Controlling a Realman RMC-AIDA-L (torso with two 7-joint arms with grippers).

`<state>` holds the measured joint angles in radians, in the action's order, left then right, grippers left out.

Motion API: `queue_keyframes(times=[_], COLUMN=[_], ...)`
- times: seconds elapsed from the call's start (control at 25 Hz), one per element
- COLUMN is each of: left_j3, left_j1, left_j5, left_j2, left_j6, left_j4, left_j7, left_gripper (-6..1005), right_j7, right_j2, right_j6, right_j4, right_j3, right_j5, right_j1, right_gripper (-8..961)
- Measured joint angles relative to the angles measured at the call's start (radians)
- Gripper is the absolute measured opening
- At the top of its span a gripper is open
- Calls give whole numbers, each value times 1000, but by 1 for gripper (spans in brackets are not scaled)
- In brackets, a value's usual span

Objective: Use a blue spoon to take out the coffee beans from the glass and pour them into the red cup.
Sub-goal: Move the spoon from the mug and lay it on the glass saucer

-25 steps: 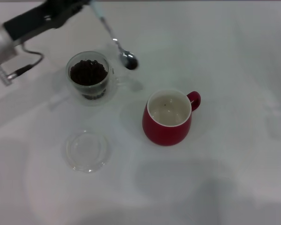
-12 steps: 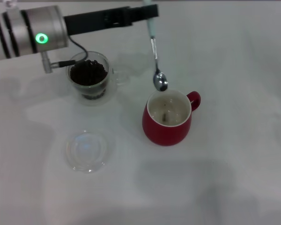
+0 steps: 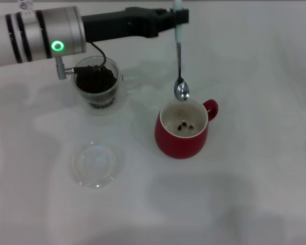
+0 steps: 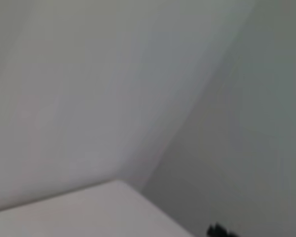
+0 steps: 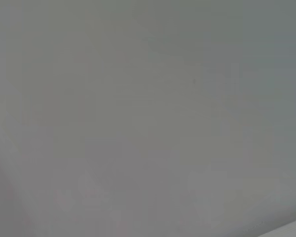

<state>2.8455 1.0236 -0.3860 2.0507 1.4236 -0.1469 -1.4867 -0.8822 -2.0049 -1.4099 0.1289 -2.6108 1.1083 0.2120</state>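
In the head view my left gripper (image 3: 177, 16) is shut on the pale blue handle of the blue spoon (image 3: 180, 76), which hangs almost straight down. Its silver bowl is just above the far rim of the red cup (image 3: 182, 138). A few coffee beans (image 3: 183, 126) lie on the cup's cream inside. The glass (image 3: 97, 84), full of dark coffee beans (image 3: 95, 79), stands to the left of the cup, partly under my left arm. The right gripper is not in view. Both wrist views show only blank surface.
A flat shallow clear glass dish (image 3: 95, 164) lies on the white table (image 3: 255, 153) in front of the glass. My left arm reaches across the far left of the table from the left edge.
My left arm has swung right, carrying the spoon from beside the glass to over the red cup. The spoon has turned upright and beans now lie in the cup.
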Motion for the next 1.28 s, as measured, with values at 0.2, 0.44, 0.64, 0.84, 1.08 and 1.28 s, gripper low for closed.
queue_keyframes(times=[0.2,0.44,0.64,0.84,1.08,1.28], left_j3=[-1,-2,-2,0,0,0], left_j1=[-126,-401,-632,-734,-718,-677], left_j5=[-203,-415,-441,-417,-346,-315], left_j2=[-19,-35,-34,-32,-15,-1], left_j6=[134,282,288,289,203,119], left_j4=[-7,-11,-13,-26,-73,-74], left_j7=[-51,-132,-191,-191,-192,-190], left_gripper=[134,134,135,135,134,134], right_j7=[-1,5,8,9,2,1], right_j2=[0,0,0,2,2,2], right_j6=[-1,-10,-3,11,36,31], right_j4=[-6,-32,-32,-28,-33,-35], right_j3=[0,2,2,2,-1,0], right_j5=[1,41,44,43,37,39], right_j1=[7,15,37,66,97,95], right_gripper=[871,871,871,871,871,871])
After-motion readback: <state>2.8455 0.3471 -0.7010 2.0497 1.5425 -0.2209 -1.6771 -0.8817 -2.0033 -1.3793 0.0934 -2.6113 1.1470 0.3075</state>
